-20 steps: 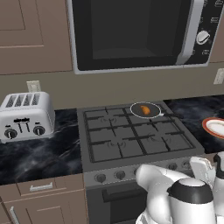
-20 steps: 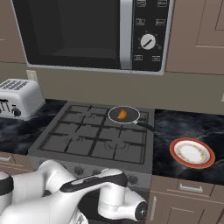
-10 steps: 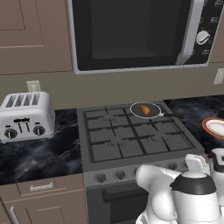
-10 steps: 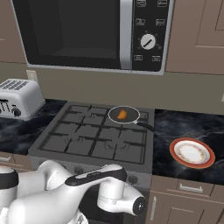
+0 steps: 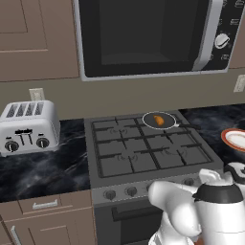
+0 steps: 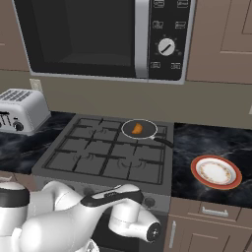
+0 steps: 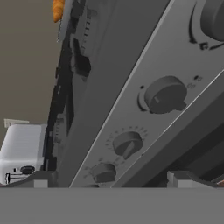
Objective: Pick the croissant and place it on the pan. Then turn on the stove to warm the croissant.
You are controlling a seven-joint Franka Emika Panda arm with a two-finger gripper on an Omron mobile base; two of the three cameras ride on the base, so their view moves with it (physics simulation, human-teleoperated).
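One half of the job looks done: the croissant point(image 5: 159, 120) sits inside the pan point(image 5: 158, 119) on the far right burner of the stove point(image 5: 143, 149), same spot as a second ago, so I only have the knob left. Over that second my arm has shifted only slightly in front of the stove, and the hand view now looks close at the knob row point(image 7: 165, 95), rolled sideways, with the toaster point(image 7: 21, 151) at the far left. My gripper point(image 7: 113, 179) has its fingers spread wide with nothing between them, so next I judge I line up on the right knob.
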